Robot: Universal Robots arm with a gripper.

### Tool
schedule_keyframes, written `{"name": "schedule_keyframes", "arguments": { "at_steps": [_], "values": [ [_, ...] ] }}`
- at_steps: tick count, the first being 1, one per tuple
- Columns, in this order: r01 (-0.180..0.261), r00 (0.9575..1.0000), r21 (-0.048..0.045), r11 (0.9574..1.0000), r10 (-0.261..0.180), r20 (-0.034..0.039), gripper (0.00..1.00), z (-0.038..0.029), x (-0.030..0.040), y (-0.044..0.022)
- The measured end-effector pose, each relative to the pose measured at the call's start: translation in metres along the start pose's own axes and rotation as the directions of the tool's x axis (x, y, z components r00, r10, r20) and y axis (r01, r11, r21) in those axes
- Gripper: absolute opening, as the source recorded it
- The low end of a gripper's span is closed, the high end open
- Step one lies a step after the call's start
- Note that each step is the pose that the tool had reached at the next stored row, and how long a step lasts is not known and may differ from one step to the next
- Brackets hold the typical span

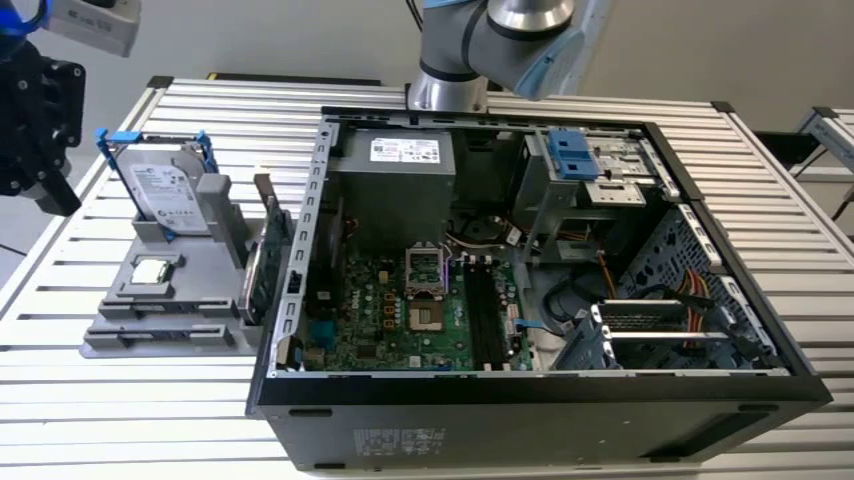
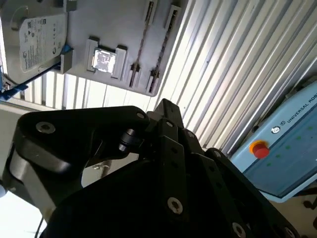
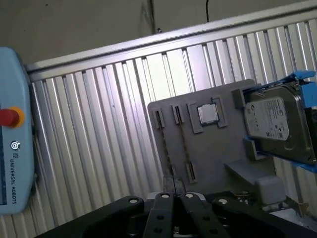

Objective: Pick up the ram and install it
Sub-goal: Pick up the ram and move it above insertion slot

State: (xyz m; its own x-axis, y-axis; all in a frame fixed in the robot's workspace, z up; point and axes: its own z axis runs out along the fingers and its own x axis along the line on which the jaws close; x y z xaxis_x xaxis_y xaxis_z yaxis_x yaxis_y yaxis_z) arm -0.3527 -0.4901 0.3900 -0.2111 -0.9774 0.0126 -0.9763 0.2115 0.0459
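Approaching the ram, nothing grasped yet
The end effector hovered beside the grey parts holder; whether spread or pressed together, I couldn't tell. A grasp likely needed alignment along the edge-on stick.

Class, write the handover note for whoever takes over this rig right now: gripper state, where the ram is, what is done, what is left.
Gripper: raised at the exterior view's left, apart from the grey holder.
Ram: seems to stand on edge in the long narrow slots at the holder's end away from the hard drive; not gripped.
Done: nothing yet; the motherboard's long black slots look unfilled.
Left: picking up the ram and installing it.
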Motion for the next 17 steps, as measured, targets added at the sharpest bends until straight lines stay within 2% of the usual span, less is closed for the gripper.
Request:
{"name": "schedule_keyframes", "arguments": {
  "at_steps": [5,9,13,17],
  "values": [
    [0.075,0.9972,0.0008,0.9972,-0.075,-0.0035,0.00,0.0000,0.0000,0.0000],
    [0.134,0.9909,0.0013,0.9909,-0.134,-0.0063,0.00,0.0000,0.0000,0.0000],
    [0.192,0.9814,0.0016,0.9815,-0.192,-0.0090,0.00,0.0000,0.0000,0.0000],
    [0.248,0.9688,0.0017,0.9688,-0.248,-0.0118,0.00,0.0000,0.0000,0.0000]
  ]
}}
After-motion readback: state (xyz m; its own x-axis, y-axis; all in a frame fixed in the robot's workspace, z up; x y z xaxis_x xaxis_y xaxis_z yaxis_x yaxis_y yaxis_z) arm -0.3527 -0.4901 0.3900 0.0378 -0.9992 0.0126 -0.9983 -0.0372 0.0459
